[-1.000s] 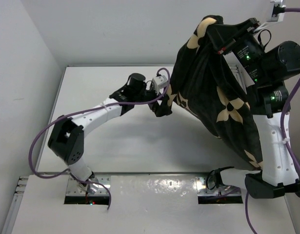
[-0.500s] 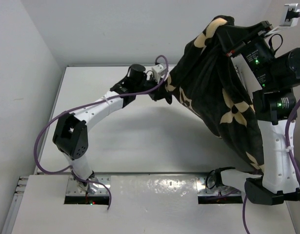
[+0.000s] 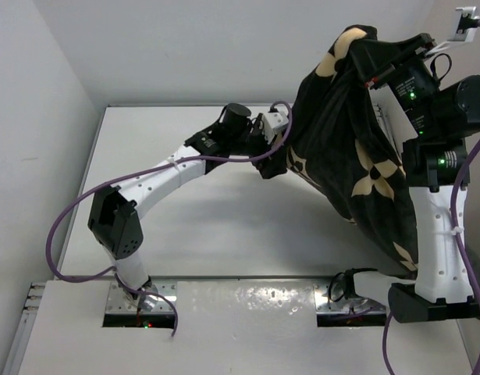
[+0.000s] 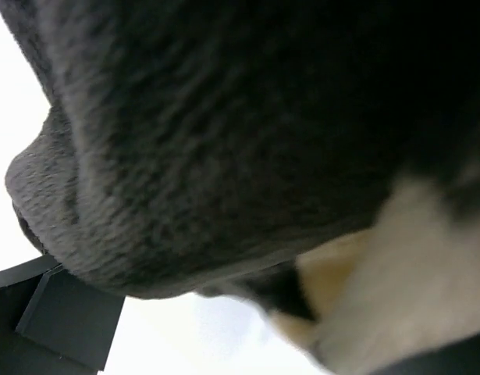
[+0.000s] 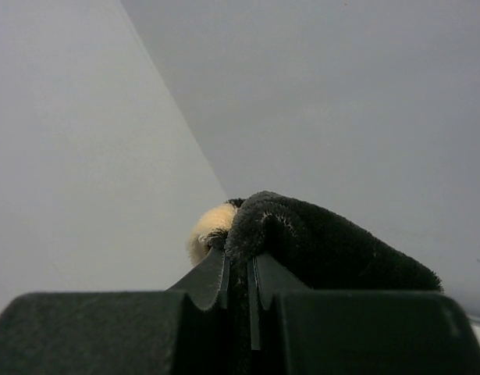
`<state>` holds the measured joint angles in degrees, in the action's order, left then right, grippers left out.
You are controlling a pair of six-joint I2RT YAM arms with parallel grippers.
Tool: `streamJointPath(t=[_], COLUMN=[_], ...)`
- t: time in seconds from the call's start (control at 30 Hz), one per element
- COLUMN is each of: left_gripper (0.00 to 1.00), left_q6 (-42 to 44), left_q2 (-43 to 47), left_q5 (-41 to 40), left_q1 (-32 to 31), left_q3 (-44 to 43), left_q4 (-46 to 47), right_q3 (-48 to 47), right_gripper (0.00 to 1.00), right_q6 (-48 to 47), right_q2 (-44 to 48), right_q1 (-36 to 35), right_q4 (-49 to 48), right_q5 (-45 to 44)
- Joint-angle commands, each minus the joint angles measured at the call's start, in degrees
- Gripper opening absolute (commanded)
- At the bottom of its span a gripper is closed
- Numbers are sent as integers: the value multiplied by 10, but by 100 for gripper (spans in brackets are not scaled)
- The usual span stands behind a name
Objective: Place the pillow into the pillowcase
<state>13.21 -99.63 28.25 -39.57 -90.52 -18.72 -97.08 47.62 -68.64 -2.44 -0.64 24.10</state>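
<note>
While the pillowcase [image 3: 341, 133] hangs, left tool [image 3: 274, 162] shifted rightward.

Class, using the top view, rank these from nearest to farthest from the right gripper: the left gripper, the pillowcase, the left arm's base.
1. Pillowcase, pinched in the right gripper, upper right.
2. Left gripper, centre of view, at the pillowcase's left edge.
3. Left arm's base, bottom left of view.

White perforated arms [image 3: 169, 173], black joints [image 3: 115, 226], purple cables [image 3: 52, 246] (green lights [image 3: 440, 162] on the right one)
</note>
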Motion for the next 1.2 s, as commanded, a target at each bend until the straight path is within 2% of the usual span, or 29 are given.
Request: streamJointPath(t=[0.0, 0.07, 0.1, 0.13, 0.17, 0.2, 0.23, 0.37, 0.47, 0.5, 0.57, 0.63, 0.67, 0.7, 0.73, 0.77, 0.83, 0.87, 0.9, 0.93, 0.97, 1.0, 1.07, 1.1, 1.17], left_gripper=[100, 96, 87, 69, 29, 12, 0, 0, 0, 0, 0, 0, 0, 0, 0, 0, 0, 0, 0, 0, 0, 0, 0, 0, 0], left_q6=[16, 20, 26, 39, 39, 38, 40, 103, 139, 142, 140, 124, 116, 98, 85, 59, 31, 13, 8, 8, 19, 31, 54, 58, 68], left_q2=[4, -7, -12, -19, -21, -20, -19, -4, 19, 31, 40, 36, 29, 7, -7, -20, -36, -9, 14, 42, 79, 87, 87, 88, 102], left_q5=[-51, -71, -65, -51, -27, -18, -8, 8, -6, -15, -64, -111, -121, -128, -132, -131, -140, -149, -158, -166, -169, -169, -150, -138, -104], left_q1=[9, 14, 17, 24, 28, 36, 38, 53, 84, 112, 154, 228, 255, 306, 331, 354, 424, 461, 480, 493, 512, 519, 525, 523, 515], left_q3=[4, 1, -3, -11, -12, -13, -13, -21, -37, -47, -100, -161, -243, -291, -345, -451, -538, -534, -517, -459, -441, -441, -481, -487, -463], left_q4=[29, 41, 47, 46, 44, 42, 38, -47, -94, -99, -97, -87, -85, -89, -96, -96, -49, -14, 22, 113, 147, 163, 150, 140, 120], right_q3=[-2, -2, -3, -7, -9, -8, -7, 11, 19, 15, 5, -27, -41, -80, -105, -128, -244, -330, -361, -376, -375, -331, -255, -179, -116], right_gripper=[0, 0, 0, 0, 0, 0, 0, 0, 0, 0, 0, 0, 0, 0, 0, 0, 0, 0, 0, 0, 0, 0, 0, 0, 0], right_q6=[26, 29, 30, 30, 25, 22, 20, 22, 26, 26, 29, 46, 77, 98, 120, 160, 180, 181, 184, 196, 205, 211, 198, 185, 169], right_q2=[11, 13, 16, 17, 18, 22, 25, 27, 15, 9, -24, -72, -92, -112, -133, -174, -237, -256, -271, -278, -271, -257, -218, -180, -153], right_q1=[9, 13, 15, 16, 20, 22, 22, 41, 44, 45, 50, 60, 64, 67, 71, 71, 63, 60, 60, 63, 69, 76, 97, 100, 98], right_q4=[-78, -77, -75, -68, -63, -55, -52, -53, -64, -65, -65, -79, -90, -115, -131, -149, -167, -157, -159, -170, -187, -219, -233, -232, -227], right_q5=[1, 3, 5, 7, 8, 7, 6, 8, 11, 13, 14, 20, 25, 34, 37, 39, 34, 25, 20, 17, 17, 17, 13, 14, 20])
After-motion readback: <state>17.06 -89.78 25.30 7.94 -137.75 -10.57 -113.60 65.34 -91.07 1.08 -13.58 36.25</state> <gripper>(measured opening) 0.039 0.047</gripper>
